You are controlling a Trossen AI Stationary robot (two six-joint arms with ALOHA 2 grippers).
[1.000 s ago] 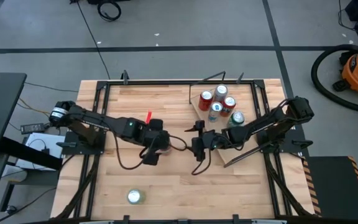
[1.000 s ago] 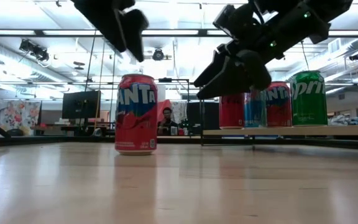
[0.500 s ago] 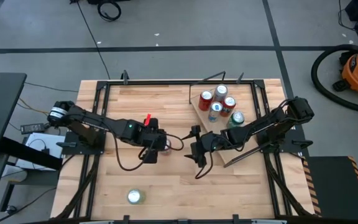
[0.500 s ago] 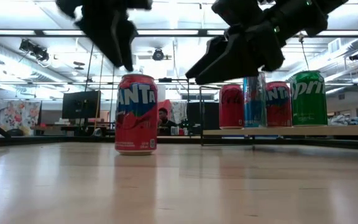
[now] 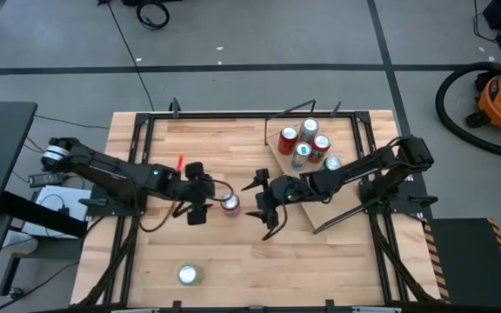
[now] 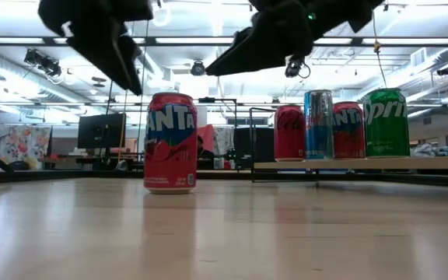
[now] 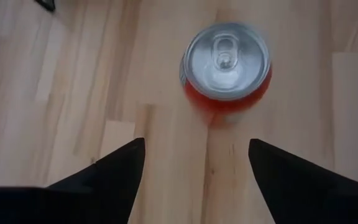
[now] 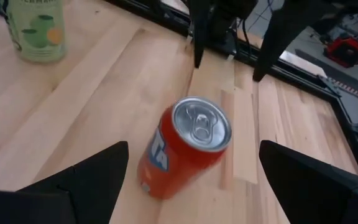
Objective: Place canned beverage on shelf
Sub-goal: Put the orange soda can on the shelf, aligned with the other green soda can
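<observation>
From above, a red Fanta can (image 5: 230, 203) stands upright on the plank table (image 5: 233, 261) near its middle, between the two arms. The left gripper (image 5: 200, 205) sits just left of the can, fingers spread, gripping nothing. The right gripper (image 5: 263, 200) sits just right of the can, also spread and empty. The shelf (image 5: 298, 187), a small askew board at the far right, carries five upright cans (image 5: 308, 144). A pale can (image 5: 188, 276) stands alone near the front edge, left of centre.

At table height, the red Fanta can (image 6: 170, 142) stands on the table (image 6: 224, 233) left of centre. Both grippers hang above it without touching: the left gripper (image 6: 115, 54) up to its left, the right gripper (image 6: 239, 54) up to its right. The shelf (image 6: 356, 163) at the right holds a red can, a blue-and-silver can, another red Fanta and a green Sprite can (image 6: 386, 123).

The left wrist camera looks down on the can's silver top (image 7: 226, 62), ahead of the two parted fingers (image 7: 114, 171), clear of both.

The right wrist camera shows the can (image 8: 185, 146) between and beyond its own wide-set fingers (image 8: 95, 174), untouched, with the left gripper's fingers (image 8: 197, 37) behind it and the pale can (image 8: 40, 28) farther off.
</observation>
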